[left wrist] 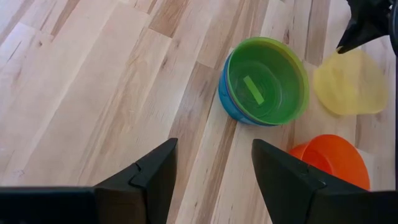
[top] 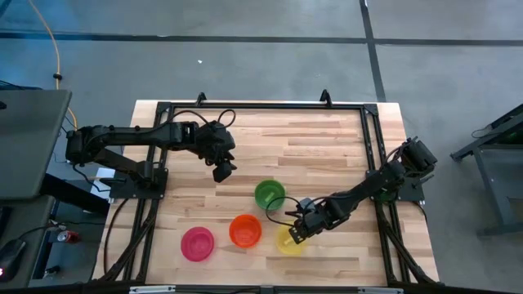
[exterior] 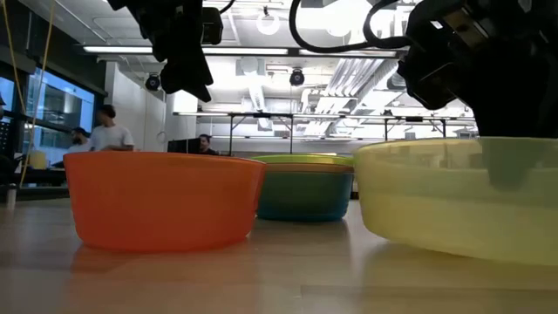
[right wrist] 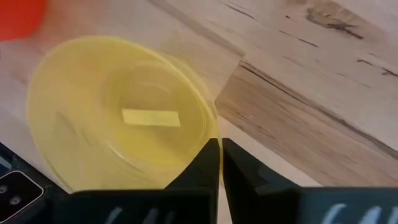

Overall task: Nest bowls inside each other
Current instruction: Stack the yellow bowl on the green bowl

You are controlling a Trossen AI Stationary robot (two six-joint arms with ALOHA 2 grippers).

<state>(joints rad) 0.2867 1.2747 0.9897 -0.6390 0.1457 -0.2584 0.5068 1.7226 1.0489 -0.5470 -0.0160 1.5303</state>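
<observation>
Fingers of our right gripper [right wrist: 219, 163] pinch the yellow bowl's [top: 288, 240] rim; the green stack [top: 270, 194] lies just beyond. Left gripper [left wrist: 214, 180] hovers wide.

Green bowl [top: 270, 194] nested in blue [left wrist: 226, 99].

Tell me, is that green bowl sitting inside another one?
Yes. The green bowl is nested inside a blue bowl, whose rim shows around it in the left wrist view.

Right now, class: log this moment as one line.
right gripper: shut on round yellow plastic bowl rim | left gripper: open, hovering | green-in-blue stack: untouched
</observation>
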